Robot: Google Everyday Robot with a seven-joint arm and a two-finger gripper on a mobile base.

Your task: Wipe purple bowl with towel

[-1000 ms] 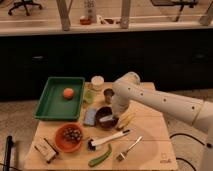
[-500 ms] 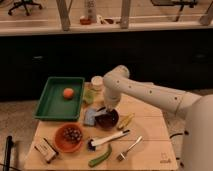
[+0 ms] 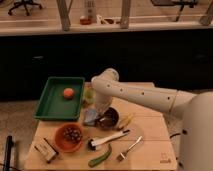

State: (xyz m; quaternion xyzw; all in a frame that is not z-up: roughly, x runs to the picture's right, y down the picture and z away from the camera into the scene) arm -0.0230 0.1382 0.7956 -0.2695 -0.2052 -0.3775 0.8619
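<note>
the small blue-grey folded towel (image 3: 91, 118) and round dark purple bowl (image 3: 110, 119) are seen just beside the hand (image 3: 101, 113); its grip cannot be told; wiping is judged undone.

1 raised camera looks down across a wooden table (image 3: 155, 136) toward a counter (image 3: 45, 27) from mid-distance; the gripper (image 3: 101, 114) is just below center.

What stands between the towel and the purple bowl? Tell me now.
Nothing visible does. The towel lies directly beside the purple bowl, at its image-left edge, and the end effector hangs over the spot where they meet.
</note>
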